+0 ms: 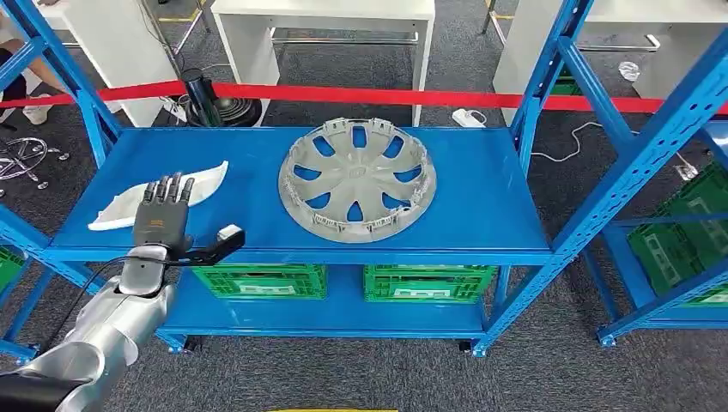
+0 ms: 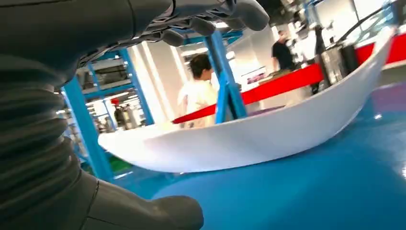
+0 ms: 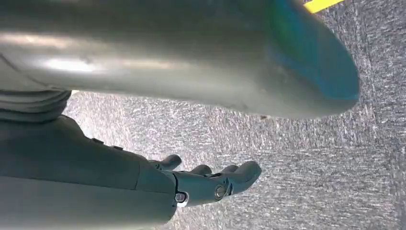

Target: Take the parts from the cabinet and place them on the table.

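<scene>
**A:** What sits on the blue shelf [image 1: 481, 215] in the head view?

**B:** Two parts. A grey wheel cover [image 1: 357, 179] lies flat at the centre of the frame, inner side up. A white curved panel [image 1: 199, 183] lies at the left of the frame, near the shelf's left end, well apart from the wheel cover.

**A:** And the left hand [image 1: 162, 216]?

**B:** It reaches in from the lower left on its silver arm [image 1: 112, 322], palm down, fingers stretched out flat and a little apart over the near part of the white panel — thumb hidden under the hand. It grips nothing. Whether the fingertips touch the panel, I cannot tell.

**A:** The left wrist view?

**B:** The white panel [image 2: 249, 139] arcs across the middle of the frame, resting on the shiny blue shelf, with the hand's fingers [image 2: 239, 12] at the top edge above it and the thumb [image 2: 143, 213] at the lower left, clear of it.

**A:** The right hand [image 3: 201, 184]?

**B:** It hangs over grey carpet [image 3: 311, 167] in the lower left of its wrist view — fingers loosely extended, nothing in them.

**A:** Anything else?

**B:** Green crates [image 1: 257, 280] on the lower shelf, a red barrier tape [image 1: 360, 94] across the upper frame, white tables [image 1: 326, 10] beyond it, and another blue rack [image 1: 661, 172] at the right.
</scene>
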Motion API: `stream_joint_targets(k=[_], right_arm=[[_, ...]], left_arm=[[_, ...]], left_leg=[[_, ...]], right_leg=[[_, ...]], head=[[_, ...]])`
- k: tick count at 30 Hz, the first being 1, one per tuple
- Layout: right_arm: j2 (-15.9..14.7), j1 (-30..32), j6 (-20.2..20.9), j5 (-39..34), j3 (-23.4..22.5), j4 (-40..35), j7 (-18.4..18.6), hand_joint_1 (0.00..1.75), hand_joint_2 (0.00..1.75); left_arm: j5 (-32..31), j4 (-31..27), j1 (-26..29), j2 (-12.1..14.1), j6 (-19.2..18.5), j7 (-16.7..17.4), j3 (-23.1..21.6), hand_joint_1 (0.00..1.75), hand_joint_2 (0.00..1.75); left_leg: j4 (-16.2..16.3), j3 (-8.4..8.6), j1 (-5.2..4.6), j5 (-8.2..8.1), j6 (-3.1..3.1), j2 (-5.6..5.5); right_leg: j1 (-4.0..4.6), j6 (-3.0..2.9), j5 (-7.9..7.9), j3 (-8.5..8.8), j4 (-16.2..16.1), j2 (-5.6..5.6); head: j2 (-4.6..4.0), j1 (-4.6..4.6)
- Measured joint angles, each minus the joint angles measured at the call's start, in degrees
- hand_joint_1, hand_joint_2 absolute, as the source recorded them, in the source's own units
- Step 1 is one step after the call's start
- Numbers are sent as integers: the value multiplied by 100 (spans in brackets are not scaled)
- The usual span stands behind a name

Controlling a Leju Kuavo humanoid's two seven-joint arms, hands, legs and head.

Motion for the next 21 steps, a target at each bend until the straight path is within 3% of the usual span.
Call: stream_joint_targets(k=[10, 21], right_arm=[[-72, 45, -101, 68, 0, 0, 114, 0, 0], [-96, 74, -118, 79, 0, 0, 122, 0, 0]], left_arm=[[-17, 13, -56, 138, -582, 602, -96, 0, 175], [9, 48, -84, 313, -634, 759, -96, 0, 175]], left_leg=[[0, 0, 0, 0, 0, 0], [0, 0, 0, 0, 0, 1]], right_leg=[[1, 0, 0, 0, 0, 0], [6, 0, -1, 1, 0, 0]], head=[[0, 0], [0, 0]])
